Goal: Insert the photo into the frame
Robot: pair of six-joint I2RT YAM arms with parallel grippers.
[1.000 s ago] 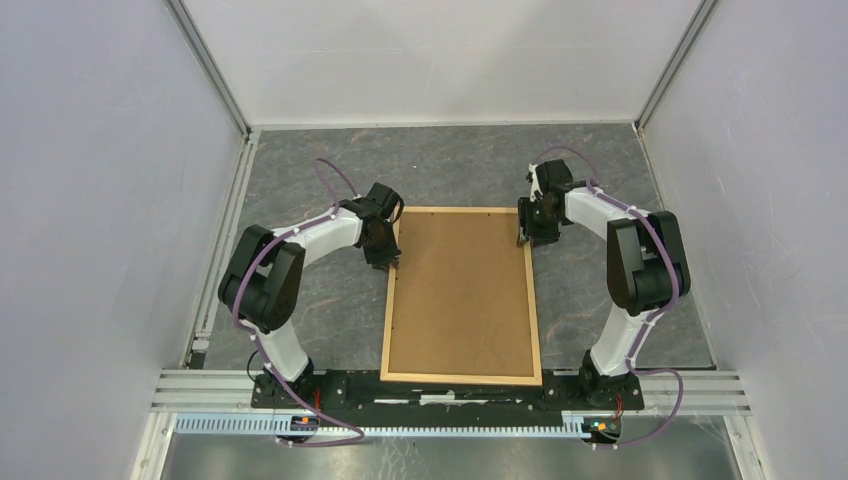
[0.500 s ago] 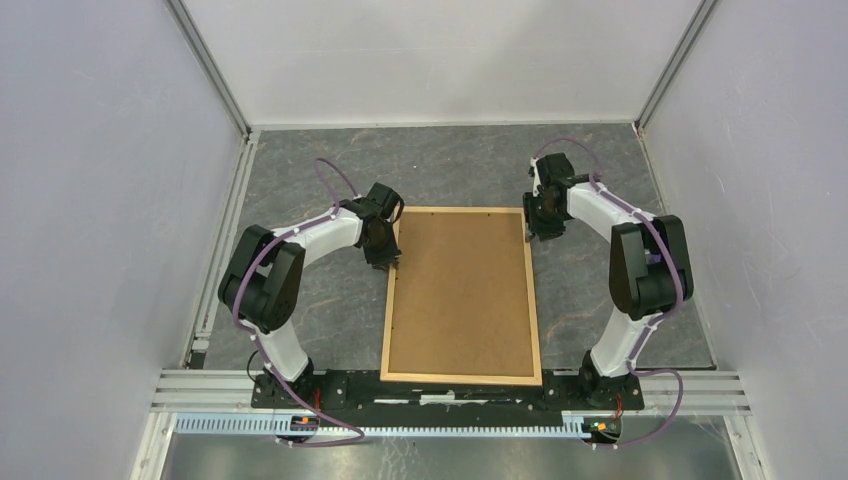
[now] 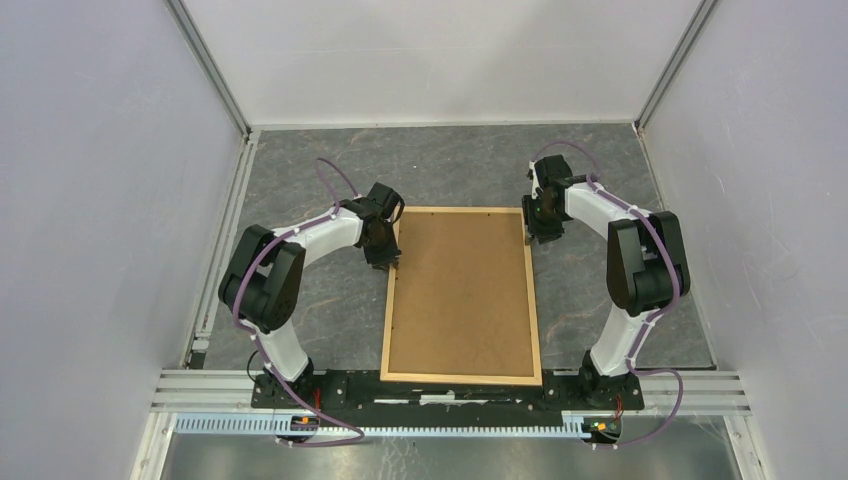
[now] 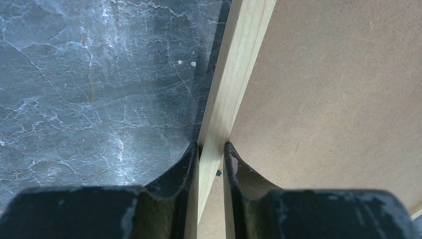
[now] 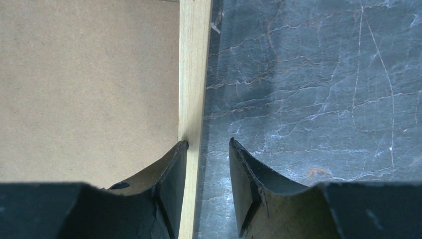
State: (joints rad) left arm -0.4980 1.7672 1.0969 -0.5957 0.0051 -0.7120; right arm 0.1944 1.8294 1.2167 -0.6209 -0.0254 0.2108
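Grey marbled worktop (image 3: 450, 165), white walls (image 3: 440, 60) on three sides, and the frame (image 3: 386, 330) lies flat in the middle of it. Its short near end sits right at the worktop's near edge between the two arm bases, and its long sides run toward the far edge. A plain brown board (image 3: 460, 290) fills it, face up. Now the left tool (image 4: 211, 147): it's on the frame's left strip close to the far left corner, clamped tight, with a finger pressed against each side of the wood. Over to the right tool (image 5: 209, 144), astride the right strip near the far right corner, with its jaws apart. Its inner finger (image 5: 174, 164) touches the strip, while the outer one hangs over bare marble, just clear of the wood.
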